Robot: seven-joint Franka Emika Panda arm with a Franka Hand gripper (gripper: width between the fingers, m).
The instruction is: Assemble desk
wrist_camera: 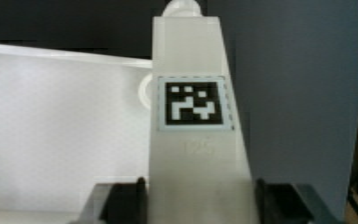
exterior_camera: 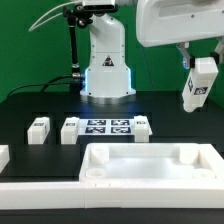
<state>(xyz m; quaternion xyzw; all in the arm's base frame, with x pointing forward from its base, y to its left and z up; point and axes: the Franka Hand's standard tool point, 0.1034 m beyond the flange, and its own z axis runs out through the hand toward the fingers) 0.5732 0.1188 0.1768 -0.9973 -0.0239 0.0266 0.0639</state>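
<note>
One black matte table (exterior_camera: pixel 30 105), green backdrop behind. Black gripper (wrist_camera: pixel 197 195) fingers (wrist_camera: pixel 119 205) clamped on short white square plastic post leg (wrist_camera: pixel 194 105), pinched between them, its tag facing the wrist camera. Wide white rimmed desk top (wrist_camera: pixel 51 100) lies beyond the fingertips, apart from them.

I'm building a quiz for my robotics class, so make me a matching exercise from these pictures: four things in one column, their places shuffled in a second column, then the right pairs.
Things
1. desk top
2. marker board
3. leg in the wrist view
4. leftmost loose leg

Places
A. held off the table in the claw
B. on the table, to the exterior view's left of the marker board
C. flat on the table, nearest the exterior camera
D. on the table, just in front of the robot base

Pairs: 1-C, 2-D, 3-A, 4-B
</note>
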